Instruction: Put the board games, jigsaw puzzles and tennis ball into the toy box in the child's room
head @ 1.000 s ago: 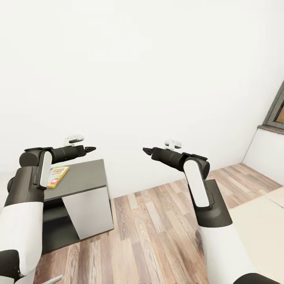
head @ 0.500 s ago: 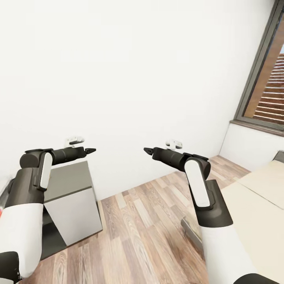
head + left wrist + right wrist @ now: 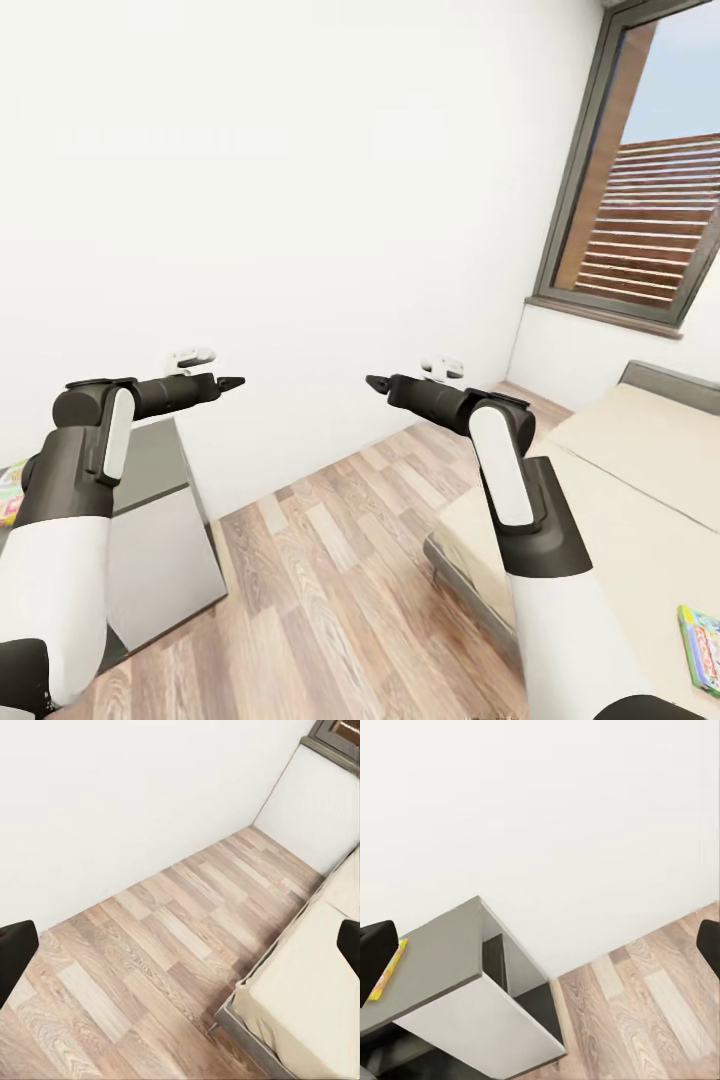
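Observation:
On the cream bed [image 3: 640, 470] at the right lies a blue-green board game [image 3: 703, 645], cut by the picture's edge. A flat yellow-green game box [image 3: 387, 972] rests on the dark-grey cabinet top of the table [image 3: 442, 956]; a sliver of it [image 3: 8, 490] peeks past my left arm. Both arms are held out in front at chest height, far from either box. My left gripper [image 3: 232, 382] is open and empty, over floor and the bed's corner [image 3: 300, 1005] in the left wrist view. My right gripper [image 3: 375, 381] is open and empty too.
A white wall stands ahead, with wood-plank floor [image 3: 330, 580] running between the cabinet [image 3: 150, 500] on the left and the bed's dark-grey frame [image 3: 470, 590] on the right. A tall dark-framed window [image 3: 650, 200] sits at the upper right.
The whole view has swung to the right: the cabinet slid toward the left edge, while the window, the bed and its board game came in. Both arms hold the same pose.

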Motion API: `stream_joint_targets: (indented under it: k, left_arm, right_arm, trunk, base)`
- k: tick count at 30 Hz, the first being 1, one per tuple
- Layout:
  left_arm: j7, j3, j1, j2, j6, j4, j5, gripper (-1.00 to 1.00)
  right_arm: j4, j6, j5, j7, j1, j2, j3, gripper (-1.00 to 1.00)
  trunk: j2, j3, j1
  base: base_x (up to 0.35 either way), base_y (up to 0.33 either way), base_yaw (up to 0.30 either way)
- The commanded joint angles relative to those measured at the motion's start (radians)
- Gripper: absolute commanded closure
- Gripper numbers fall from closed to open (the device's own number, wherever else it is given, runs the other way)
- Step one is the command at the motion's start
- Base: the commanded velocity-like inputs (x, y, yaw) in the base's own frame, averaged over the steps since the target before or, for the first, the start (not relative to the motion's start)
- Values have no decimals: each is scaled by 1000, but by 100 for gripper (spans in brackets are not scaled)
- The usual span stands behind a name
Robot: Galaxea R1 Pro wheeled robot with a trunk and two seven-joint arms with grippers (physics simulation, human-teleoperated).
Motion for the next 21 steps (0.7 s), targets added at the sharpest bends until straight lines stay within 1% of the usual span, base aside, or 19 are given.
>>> stream_joint_targets:
  k: [1, 12, 18, 20, 21]
  left_arm:
    - [1, 1, -1, 0, 8, -1, 6, -100]
    - [1, 2, 12, 2, 8, -1, 6, -100]
    - [0, 4, 47, 2, 6, -1, 7, -100]
    - [-4, 5, 62, 3, 5, -1, 7, -100]
    - [-15, 5, 78, 3, 4, -2, 7, -100]
  right_arm:
    - [0, 2, -10, -10, -1, -1, 0, -100]
    - [1, 1, -13, -11, -1, -17, 0, -100]
    - [14, 0, -11, -13, -1, -20, -3, -100]
    - [17, 0, -10, -13, -1, -24, -11, -100]
    - [19, 0, -9, -13, -1, -31, -22, -100]
  trunk:
    - [-2, -2, 1]
    - [-2, -2, 1]
    - [-2, -2, 1]
    - [-2, -1, 1]
    - [-2, -1, 1]
  base:
    - [-11, 0, -285]
    - [-3, 0, -285]
    - [0, 0, -285]
    - [0, 0, -285]
    - [0, 0, -285]
